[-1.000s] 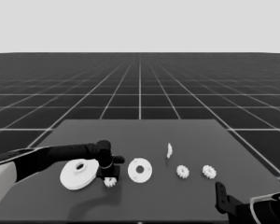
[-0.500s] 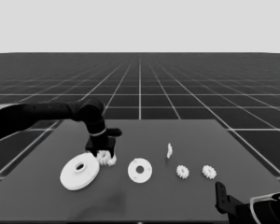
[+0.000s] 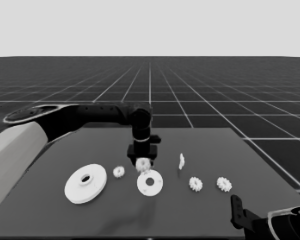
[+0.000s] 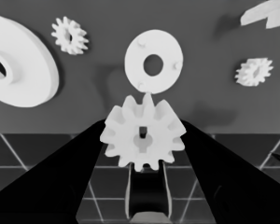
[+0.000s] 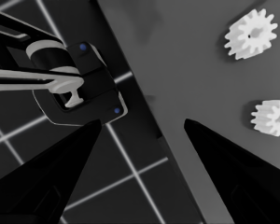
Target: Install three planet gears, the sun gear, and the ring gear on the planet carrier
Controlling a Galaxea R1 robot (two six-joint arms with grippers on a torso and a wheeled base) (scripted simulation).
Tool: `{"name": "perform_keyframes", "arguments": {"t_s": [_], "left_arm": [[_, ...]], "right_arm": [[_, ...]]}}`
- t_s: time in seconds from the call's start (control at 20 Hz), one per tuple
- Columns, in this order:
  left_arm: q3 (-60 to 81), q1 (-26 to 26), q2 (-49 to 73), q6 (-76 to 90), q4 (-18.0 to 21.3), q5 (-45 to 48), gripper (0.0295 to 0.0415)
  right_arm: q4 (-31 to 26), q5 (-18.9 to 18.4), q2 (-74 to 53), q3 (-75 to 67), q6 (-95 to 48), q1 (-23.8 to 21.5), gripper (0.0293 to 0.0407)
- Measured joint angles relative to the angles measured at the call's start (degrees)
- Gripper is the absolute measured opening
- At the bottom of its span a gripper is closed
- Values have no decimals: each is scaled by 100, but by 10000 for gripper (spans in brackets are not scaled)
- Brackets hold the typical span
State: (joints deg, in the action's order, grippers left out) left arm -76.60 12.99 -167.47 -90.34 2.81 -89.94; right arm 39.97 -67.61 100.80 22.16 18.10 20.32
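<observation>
The larger round part (image 3: 85, 183) lies off to one side of the left gripper (image 3: 142, 161). The smaller round part (image 3: 150, 182) sits just below the jaws, bare table around it. The jaws pinch one gear (image 4: 143, 138) tight. Another gear (image 3: 119, 172) lies nearby. The right gripper (image 5: 140, 135) waits spread apart at the table corner.

you look down across a dark counter (image 3: 105, 220), a flat slab whose far edge runs straight across the middle of the scene. around it the floor (image 3: 230, 95) is dark and ruled with a pale grid whose lines draw together toward the horizon. above that line sits a blank pale band (image 3: 150, 27), evenly lit, with no walls or windows to see.
</observation>
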Motion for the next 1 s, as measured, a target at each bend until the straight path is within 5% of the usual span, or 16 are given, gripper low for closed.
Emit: {"name": "perform_keyframes", "arguments": {"t_s": [0.15,0.2,0.25,0.35,0.65,0.75,0.85,1.0], "left_arm": [[-47,-1,-38,4,0,-1,312],[-13,-821,-30,-34,-999,-13,312],[-175,-1528,-57,101,-1597,-8,312],[-548,-2113,-122,387,-2110,87,312],[-806,-2349,-176,565,-2343,183,312],[-812,-2355,-178,570,-2349,187,371],[-815,-2357,-178,572,-2351,188,383],[-816,-2358,-179,572,-2352,188,384]], "right_arm": [[0,0,0,0,0,0,385],[0,0,0,0,0,0,385],[0,0,0,0,0,0,385],[0,0,0,0,0,0,385],[0,0,0,0,0,0,385],[0,0,0,0,0,0,385],[0,0,0,0,0,0,385],[0,0,0,0,0,0,385]]}}
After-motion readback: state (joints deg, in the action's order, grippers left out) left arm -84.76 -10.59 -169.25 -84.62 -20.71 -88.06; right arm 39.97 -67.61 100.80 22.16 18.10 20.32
